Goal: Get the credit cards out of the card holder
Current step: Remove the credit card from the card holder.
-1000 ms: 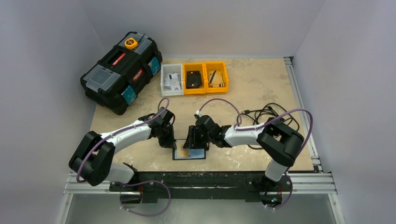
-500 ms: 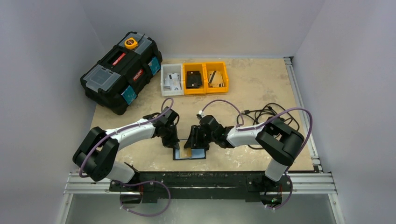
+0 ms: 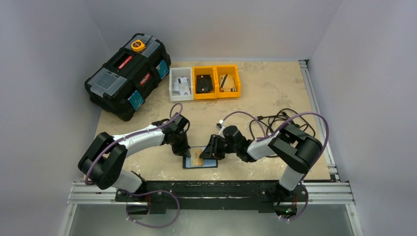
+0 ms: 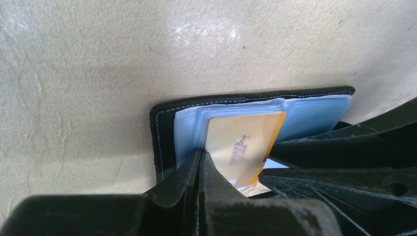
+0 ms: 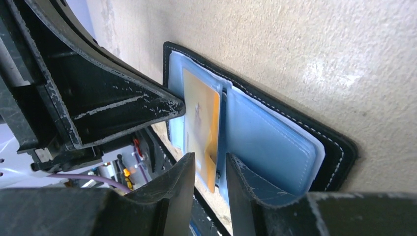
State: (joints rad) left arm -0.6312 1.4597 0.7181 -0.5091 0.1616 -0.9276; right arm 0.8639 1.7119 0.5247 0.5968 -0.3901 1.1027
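The card holder (image 3: 200,158) lies open on the counter (image 3: 275,93) near its front edge. An orange card (image 4: 241,142) sits in its blue sleeves. The left claw (image 4: 201,157) is pressed together at the card's corner. The right claw (image 5: 210,164) is narrowly parted astride the card's end; I cannot tell whether it grips.

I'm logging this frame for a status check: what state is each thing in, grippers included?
card holder: open, flat on table.
orange card: in holder.
left gripper: shut, tips on holder.
right gripper: slightly open, straddling card's edge.
toolbox: lid closed.
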